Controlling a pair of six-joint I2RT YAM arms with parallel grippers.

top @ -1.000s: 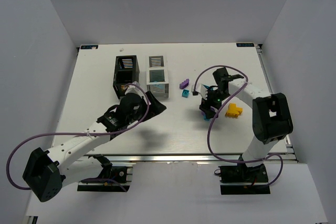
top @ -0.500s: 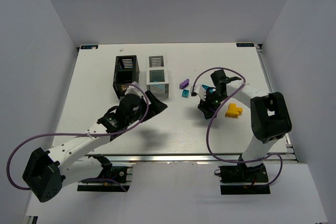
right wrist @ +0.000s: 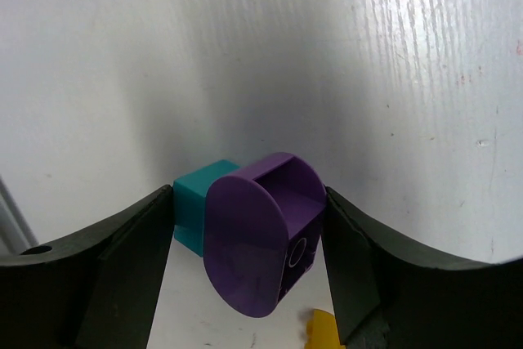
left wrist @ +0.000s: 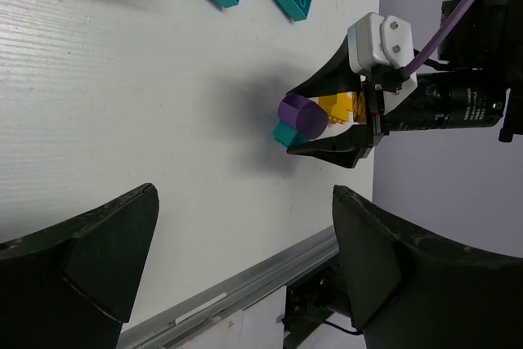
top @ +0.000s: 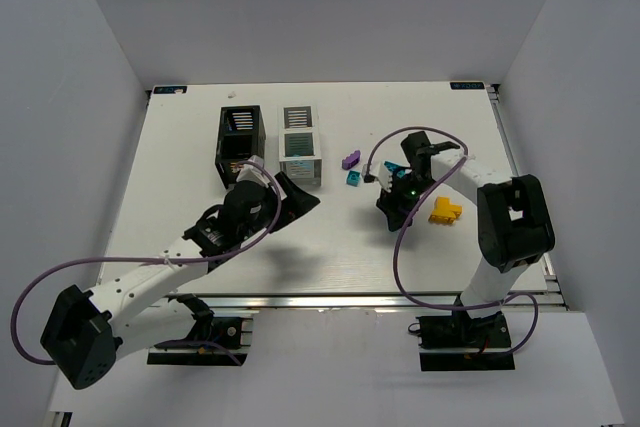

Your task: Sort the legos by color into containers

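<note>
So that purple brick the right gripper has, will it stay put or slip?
Likely stiff and light: the purple brick looks like hard, hollow plastic. It may twist, since the right gripper seems to press it through a teal brick wedged against one finger. Its rounded face could let it rock if set down that way.

Purple lego [right wrist: 260, 239]: smooth plastic, slight sheen. Teal lego [right wrist: 194, 202]: same plastic, duller. Right gripper [right wrist: 248, 218] fingers [right wrist: 98, 275]: matt black plastic. Table [right wrist: 270, 38]: white, matt, fine streaked grain. Rail [top: 330, 299], bottom of top view: bare metal.
</note>
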